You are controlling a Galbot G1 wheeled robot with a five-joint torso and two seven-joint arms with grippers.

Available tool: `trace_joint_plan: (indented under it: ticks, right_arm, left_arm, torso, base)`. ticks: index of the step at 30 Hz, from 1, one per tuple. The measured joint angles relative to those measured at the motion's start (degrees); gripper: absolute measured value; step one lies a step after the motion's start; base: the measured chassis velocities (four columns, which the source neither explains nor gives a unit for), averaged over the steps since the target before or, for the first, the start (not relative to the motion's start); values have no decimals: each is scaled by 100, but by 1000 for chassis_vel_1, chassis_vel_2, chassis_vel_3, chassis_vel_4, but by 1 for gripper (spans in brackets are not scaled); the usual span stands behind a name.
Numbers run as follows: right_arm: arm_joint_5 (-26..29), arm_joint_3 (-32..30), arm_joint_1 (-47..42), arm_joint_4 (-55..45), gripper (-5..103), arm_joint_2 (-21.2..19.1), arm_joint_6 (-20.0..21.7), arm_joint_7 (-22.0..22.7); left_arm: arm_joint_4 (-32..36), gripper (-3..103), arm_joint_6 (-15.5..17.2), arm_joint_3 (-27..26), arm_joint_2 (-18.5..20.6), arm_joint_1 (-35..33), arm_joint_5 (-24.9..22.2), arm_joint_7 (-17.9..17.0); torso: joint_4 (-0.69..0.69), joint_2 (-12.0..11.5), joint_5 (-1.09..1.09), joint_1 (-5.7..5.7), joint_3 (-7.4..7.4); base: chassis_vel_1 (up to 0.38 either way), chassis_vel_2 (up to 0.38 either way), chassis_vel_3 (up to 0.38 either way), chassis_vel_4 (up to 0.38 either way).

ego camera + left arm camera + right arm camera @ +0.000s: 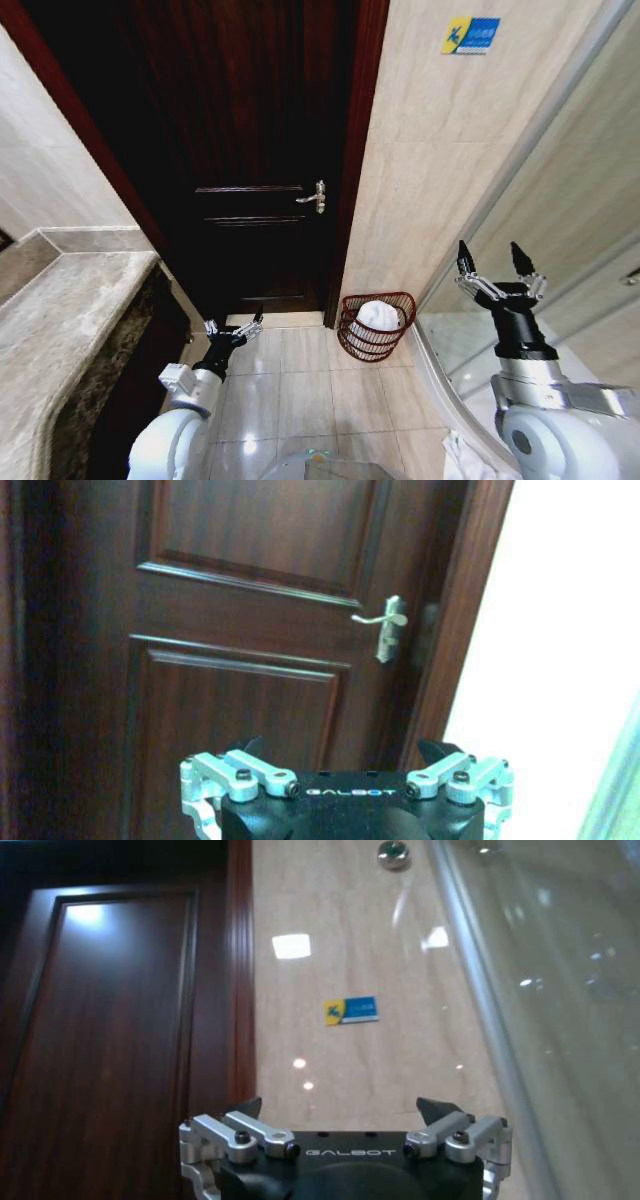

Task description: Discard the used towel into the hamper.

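Right gripper [497, 262] agape, towel [377, 316] half-hidden in hamper [352, 345]

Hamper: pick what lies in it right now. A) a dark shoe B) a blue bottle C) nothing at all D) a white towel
D: the head view shows a white towel bundled inside the hamper on the floor by the door frame, while the left gripper and right gripper both stand open with nothing in them.
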State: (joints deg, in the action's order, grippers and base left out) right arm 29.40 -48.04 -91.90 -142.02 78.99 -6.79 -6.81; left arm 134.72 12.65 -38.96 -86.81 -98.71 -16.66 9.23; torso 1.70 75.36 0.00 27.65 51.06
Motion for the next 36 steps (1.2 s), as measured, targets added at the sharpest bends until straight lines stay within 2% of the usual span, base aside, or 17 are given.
trace_joint_plan:
  ticks: [12,24,36]
  right_arm:
    - [60,-109,6,-34,100,-23,-51,289]
    - [48,-127,3,-83,100,-20,-15,346]
    - [-155,-626,-57,252,100,-25,212,667]
  left_arm:
    - [0,100,0,0,0,1,0,0]
    - [0,100,0,0,0,1,0,0]
    - [0,100,0,0,0,1,0,0]
  torso:
    - [0,-2,0,1,0]
    - [-1,-2,1,0,-1]
    - [0,-3,0,0,-1]
  base:
    - [-87,-82,-79,-79]
    - [-109,-124,-135,-119]
    - [-126,-122,-127,-123]
